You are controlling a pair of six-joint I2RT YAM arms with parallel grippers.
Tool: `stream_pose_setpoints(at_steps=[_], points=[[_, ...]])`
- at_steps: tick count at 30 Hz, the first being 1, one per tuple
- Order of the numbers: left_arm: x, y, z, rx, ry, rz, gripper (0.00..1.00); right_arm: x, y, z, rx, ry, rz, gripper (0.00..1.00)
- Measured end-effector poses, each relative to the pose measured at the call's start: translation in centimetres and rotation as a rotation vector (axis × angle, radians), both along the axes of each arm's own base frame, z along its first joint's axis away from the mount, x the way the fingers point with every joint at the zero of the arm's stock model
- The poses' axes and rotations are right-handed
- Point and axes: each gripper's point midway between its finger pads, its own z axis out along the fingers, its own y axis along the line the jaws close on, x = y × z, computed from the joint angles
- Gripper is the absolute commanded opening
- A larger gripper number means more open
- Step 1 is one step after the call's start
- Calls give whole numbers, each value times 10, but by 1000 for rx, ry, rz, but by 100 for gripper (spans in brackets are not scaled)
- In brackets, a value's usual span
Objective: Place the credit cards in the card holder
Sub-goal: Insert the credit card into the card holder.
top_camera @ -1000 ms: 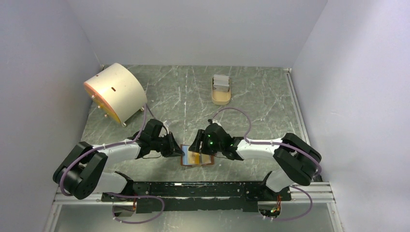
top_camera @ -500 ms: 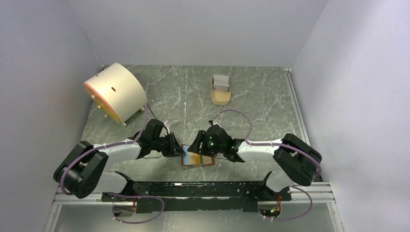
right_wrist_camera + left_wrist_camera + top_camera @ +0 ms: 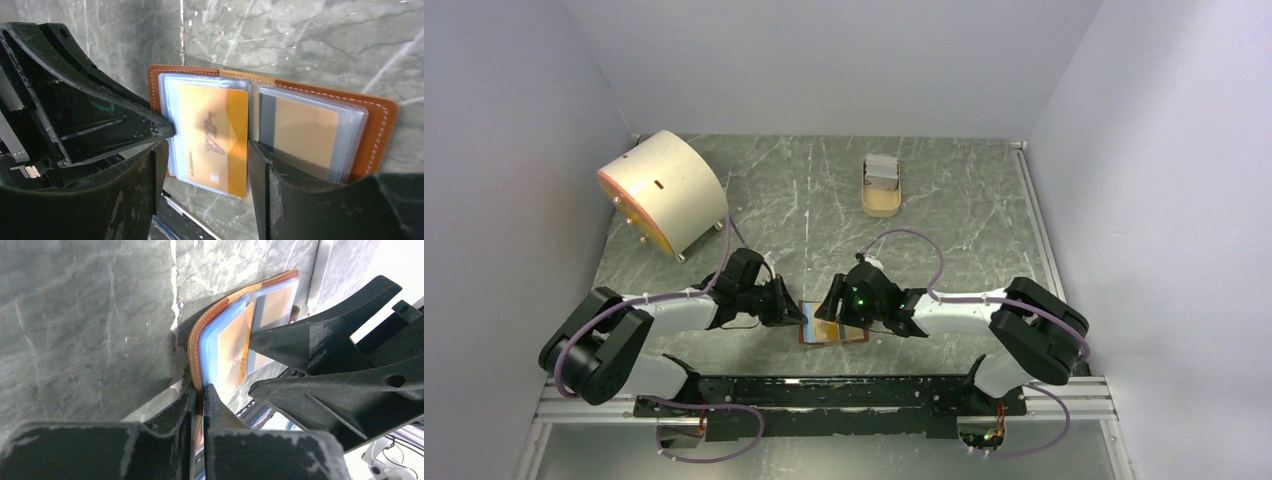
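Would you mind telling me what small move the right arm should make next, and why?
Probably push the orange card deeper into its clear sleeve. It sits between the right tool's open fingers, bottom edge past the sleeve, while the left tool pins the wallet's edge.

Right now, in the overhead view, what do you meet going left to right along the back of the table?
Cream drum → tan oval tray
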Motion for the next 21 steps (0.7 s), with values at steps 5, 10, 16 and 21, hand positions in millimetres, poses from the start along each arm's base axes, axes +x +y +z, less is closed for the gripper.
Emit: stream_pose_setpoints(at_steps=[5, 10, 16, 21], points=[[-1, 0, -3, 1, 2, -1, 20, -1, 11, -1, 10, -4, 18, 62], [-1, 0, -1, -5, -5, -1, 28, -2, 15, 0, 50, -8, 14, 60], [-3, -3, 9, -44, -21, -14, 30, -7, 20, 0, 90, 4, 25, 52], [-5, -3, 10, -52, -21, -13, 28, -8, 19, -1, 107, 0, 24, 43]])
